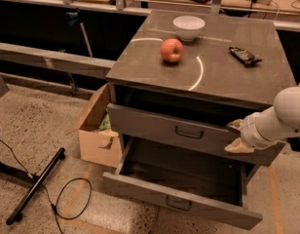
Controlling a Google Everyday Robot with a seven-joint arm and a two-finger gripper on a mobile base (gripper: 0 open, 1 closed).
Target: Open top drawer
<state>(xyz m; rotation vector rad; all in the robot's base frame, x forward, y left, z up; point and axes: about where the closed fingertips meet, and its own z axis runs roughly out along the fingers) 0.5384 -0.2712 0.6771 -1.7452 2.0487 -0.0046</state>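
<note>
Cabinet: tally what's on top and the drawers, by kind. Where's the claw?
Apple: 1
White bowl: 1
Dark flat object: 1
Drawers: 2, top drawer partly out, lower drawer far out
Total: 5
Claw at the top drawer's right end.

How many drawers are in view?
2. The top drawer, slightly out, has the end effector at its right end in the picture; the bottom drawer below is pulled far out. None seems hidden.
</note>
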